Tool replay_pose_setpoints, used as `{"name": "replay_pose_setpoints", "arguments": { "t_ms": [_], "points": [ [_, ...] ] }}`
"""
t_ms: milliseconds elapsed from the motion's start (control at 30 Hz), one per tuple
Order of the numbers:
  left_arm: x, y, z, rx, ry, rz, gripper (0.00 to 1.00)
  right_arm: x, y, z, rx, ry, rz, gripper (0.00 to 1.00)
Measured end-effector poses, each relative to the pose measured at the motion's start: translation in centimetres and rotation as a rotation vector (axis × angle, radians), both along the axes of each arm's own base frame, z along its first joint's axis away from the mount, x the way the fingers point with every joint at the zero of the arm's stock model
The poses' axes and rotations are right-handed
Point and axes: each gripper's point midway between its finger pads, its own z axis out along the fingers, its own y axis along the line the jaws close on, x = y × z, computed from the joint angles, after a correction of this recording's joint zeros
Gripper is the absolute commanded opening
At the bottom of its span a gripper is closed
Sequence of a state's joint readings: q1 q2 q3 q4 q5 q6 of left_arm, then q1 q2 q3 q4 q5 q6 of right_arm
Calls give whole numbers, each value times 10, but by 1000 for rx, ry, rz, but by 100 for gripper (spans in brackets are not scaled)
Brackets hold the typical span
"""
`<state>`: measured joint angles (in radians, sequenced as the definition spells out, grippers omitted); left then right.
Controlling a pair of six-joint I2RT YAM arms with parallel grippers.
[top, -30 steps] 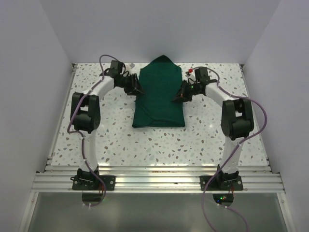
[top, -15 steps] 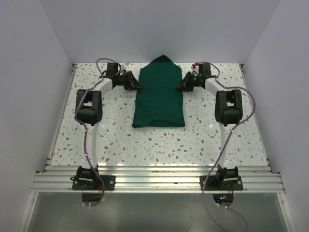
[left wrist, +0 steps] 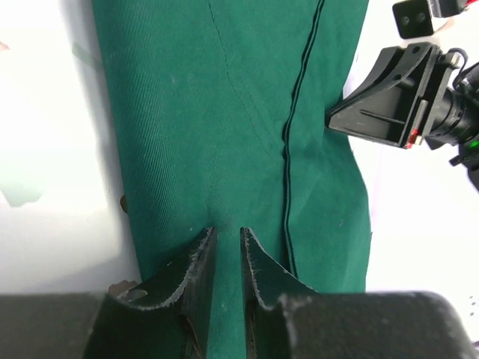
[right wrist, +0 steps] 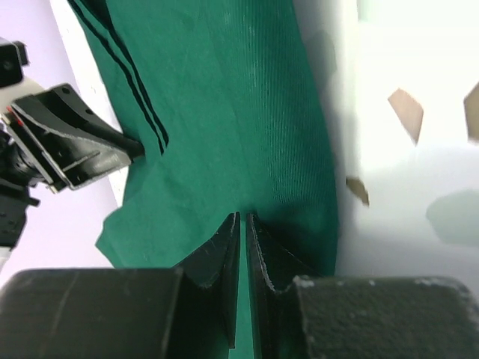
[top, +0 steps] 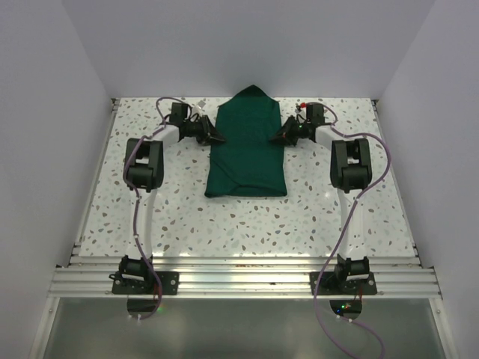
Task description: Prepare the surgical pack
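The drape [top: 247, 149] lies folded into a long bundle midway across the surface [top: 314, 217], its pointed end at the far edge. It looks soft, light and limp, likely to sag and slide over itself, so I'd take it by a pinch of the top layer near each long side. The left claw [left wrist: 226, 233] is nearly closed, on or just over the cloth at the left side. The right claw [right wrist: 243, 218] is narrower, shut on nothing at the cloth opposite.

Both arms stretched forward, elbows raised; left pincer [top: 218, 138], right pincer [top: 275, 139] facing inward, jaws at drape's sides.
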<state>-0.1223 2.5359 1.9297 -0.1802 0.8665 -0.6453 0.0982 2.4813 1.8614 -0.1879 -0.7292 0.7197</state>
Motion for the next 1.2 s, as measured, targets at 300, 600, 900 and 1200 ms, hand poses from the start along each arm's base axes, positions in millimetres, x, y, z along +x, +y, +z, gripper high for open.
{"name": "replay_pose_setpoints", "arguments": {
  "t_ms": [300, 600, 900, 1200],
  "points": [
    [32, -1, 3, -97, -29, 96, 29, 34, 3, 1, 88, -43, -88, 13],
    [81, -3, 9, -256, -65, 214, 37, 96, -4, 6, 177, -126, -198, 20],
    [129, 14, 24, -344, -155, 398, 53, 147, -15, 16, 261, -200, -356, 31],
    [150, 48, 45, -251, -335, 522, 73, 163, -33, 27, 230, -280, -418, 48]
  ]
}}
